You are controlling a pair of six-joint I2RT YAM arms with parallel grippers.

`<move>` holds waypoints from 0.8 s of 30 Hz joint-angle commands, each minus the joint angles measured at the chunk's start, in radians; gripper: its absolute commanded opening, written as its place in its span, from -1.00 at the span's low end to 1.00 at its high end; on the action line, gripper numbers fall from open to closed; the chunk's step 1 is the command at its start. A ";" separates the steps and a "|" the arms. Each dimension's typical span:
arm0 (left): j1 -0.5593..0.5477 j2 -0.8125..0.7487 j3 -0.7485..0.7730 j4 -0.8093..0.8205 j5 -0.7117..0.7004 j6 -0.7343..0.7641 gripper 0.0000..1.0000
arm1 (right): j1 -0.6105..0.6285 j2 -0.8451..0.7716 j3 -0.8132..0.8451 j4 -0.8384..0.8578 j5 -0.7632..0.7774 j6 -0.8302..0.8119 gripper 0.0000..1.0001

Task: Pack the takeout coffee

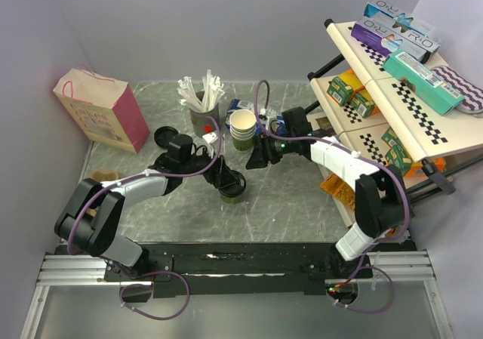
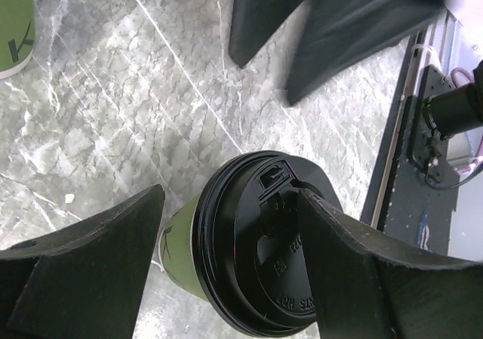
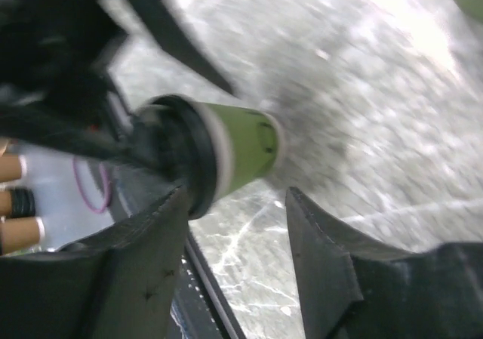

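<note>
The takeout coffee (image 1: 232, 187), a green paper cup with a black lid (image 2: 253, 241), stands upright on the marble table in front of the arms. My left gripper (image 1: 223, 177) reaches in from the left and is open at its lid. In the left wrist view one finger (image 2: 98, 263) lies against the green wall, and the other finger (image 2: 355, 271) sits at the lid's far side. My right gripper (image 1: 257, 156) hovers just behind and to the right of the cup, open and holding nothing. In the blurred right wrist view the cup (image 3: 241, 150) lies beyond the right gripper (image 3: 235, 203).
A stack of lidless cream cups (image 1: 242, 127) stands behind the coffee, beside a cup of stirrers (image 1: 202, 101). A loose black lid (image 1: 162, 137) lies at the left. The pink paper bag (image 1: 106, 109) stands at the far left. A slanted shelf (image 1: 392, 97) with boxes fills the right.
</note>
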 commanded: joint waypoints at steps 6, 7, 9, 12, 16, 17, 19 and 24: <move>0.028 -0.012 -0.062 0.113 0.040 -0.131 0.54 | 0.009 -0.021 -0.020 0.172 -0.300 0.193 0.37; 0.031 -0.014 -0.067 0.117 0.045 -0.139 0.54 | 0.011 -0.018 -0.026 0.183 -0.306 0.204 0.37; 0.036 -0.018 -0.073 0.130 0.045 -0.158 0.53 | 0.018 0.002 -0.020 0.154 -0.294 0.196 0.38; 0.040 -0.023 -0.088 0.140 0.046 -0.164 0.54 | 0.020 0.023 -0.023 0.139 -0.279 0.187 0.37; 0.045 -0.034 -0.108 0.151 0.046 -0.171 0.53 | 0.031 0.048 -0.025 0.146 -0.280 0.192 0.37; 0.045 -0.035 -0.110 0.153 0.049 -0.176 0.53 | 0.040 0.052 -0.025 0.146 -0.282 0.189 0.37; 0.046 -0.040 -0.113 0.154 0.055 -0.181 0.54 | 0.049 0.066 -0.020 0.145 -0.282 0.184 0.37; 0.048 -0.049 -0.119 0.143 0.060 -0.178 0.53 | 0.071 0.086 -0.021 0.153 -0.274 0.192 0.36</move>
